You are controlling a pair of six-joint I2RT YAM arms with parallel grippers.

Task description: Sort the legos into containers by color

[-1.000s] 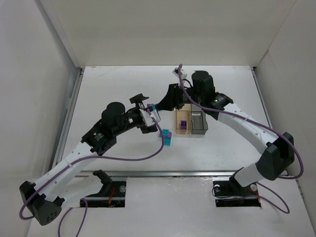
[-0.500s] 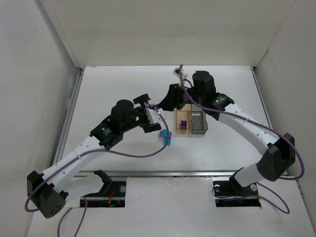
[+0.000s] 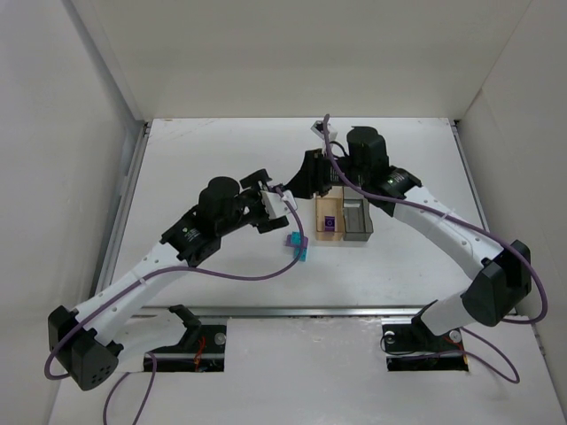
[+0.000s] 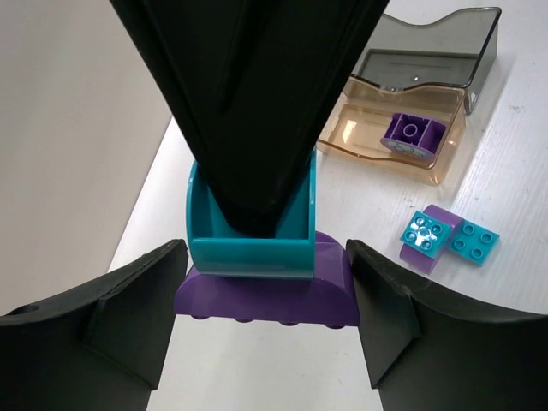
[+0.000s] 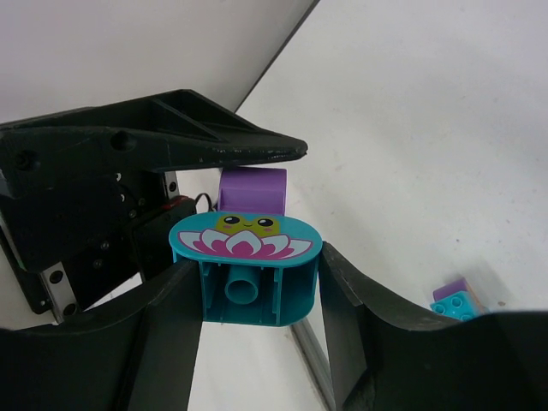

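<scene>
Left wrist view: teal brick (image 4: 248,253) seated on purple brick (image 4: 265,295), gripped from both sides above the desk (image 4: 514,171).
Right jaws pinch the teal brick; left jaws pinch the purple brick. Loose bricks (image 4: 445,238) lie on the desk near the amber bin (image 4: 364,154), which holds one purple piece (image 4: 411,135); grey bin (image 4: 428,60) stands just beside it.
</scene>
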